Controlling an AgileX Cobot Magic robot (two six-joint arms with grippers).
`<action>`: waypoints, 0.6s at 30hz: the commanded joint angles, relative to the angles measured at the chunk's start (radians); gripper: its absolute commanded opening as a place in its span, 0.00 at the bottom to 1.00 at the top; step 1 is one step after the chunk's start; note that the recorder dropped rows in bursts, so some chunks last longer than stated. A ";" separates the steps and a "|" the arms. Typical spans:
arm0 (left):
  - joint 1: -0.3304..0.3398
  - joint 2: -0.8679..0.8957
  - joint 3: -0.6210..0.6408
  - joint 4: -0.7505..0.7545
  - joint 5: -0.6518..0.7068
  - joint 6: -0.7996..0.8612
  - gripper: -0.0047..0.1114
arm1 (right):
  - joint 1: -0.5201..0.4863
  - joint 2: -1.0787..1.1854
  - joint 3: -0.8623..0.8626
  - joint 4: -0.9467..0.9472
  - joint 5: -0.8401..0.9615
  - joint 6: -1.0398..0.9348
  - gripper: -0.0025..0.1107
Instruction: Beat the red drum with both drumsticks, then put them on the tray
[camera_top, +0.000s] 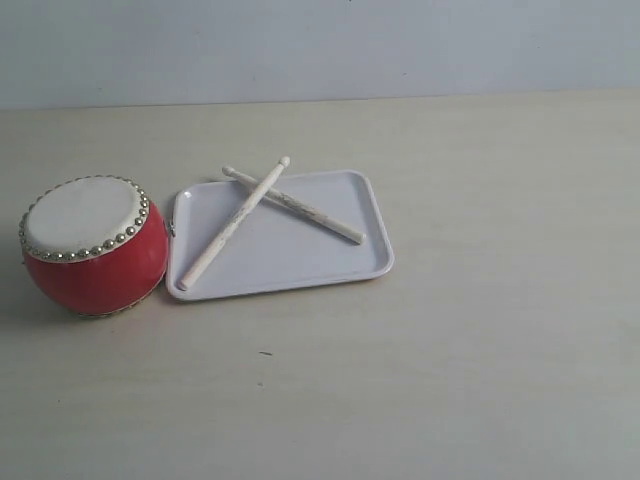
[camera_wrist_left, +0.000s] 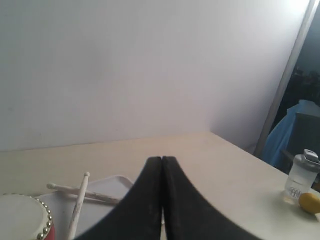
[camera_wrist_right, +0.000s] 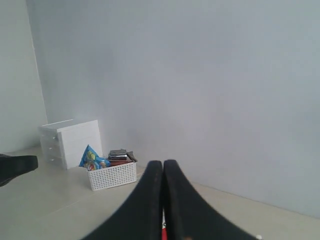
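The red drum (camera_top: 95, 245) with its cream, stud-ringed skin stands on the table at the left, touching the white tray (camera_top: 330, 262). Two off-white drumsticks lie crossed on the tray: one (camera_top: 232, 226) runs from the near left corner toward the far rim, the other (camera_top: 296, 206) runs from the far rim toward the right. Neither gripper shows in the exterior view. In the left wrist view my left gripper (camera_wrist_left: 162, 159) is shut and empty, well back from the drum (camera_wrist_left: 22, 216), tray (camera_wrist_left: 107, 186) and sticks (camera_wrist_left: 78, 205). My right gripper (camera_wrist_right: 163, 163) is shut, holding nothing.
A clear bottle (camera_wrist_left: 302, 175) and a yellow object (camera_wrist_left: 310, 201) sit at the table's edge in the left wrist view. A white basket (camera_wrist_right: 112, 175) with a snack bag and a white drawer unit (camera_wrist_right: 70, 141) stand by the wall in the right wrist view.
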 joint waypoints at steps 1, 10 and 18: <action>0.000 -0.004 0.066 -0.051 -0.032 0.064 0.05 | 0.001 -0.061 0.124 0.030 -0.088 -0.009 0.02; 0.000 -0.004 0.181 -0.134 -0.121 0.138 0.05 | 0.001 -0.130 0.304 0.035 -0.161 -0.011 0.02; 0.000 -0.004 0.295 -0.136 -0.210 0.139 0.05 | 0.001 -0.130 0.400 0.035 -0.210 -0.013 0.02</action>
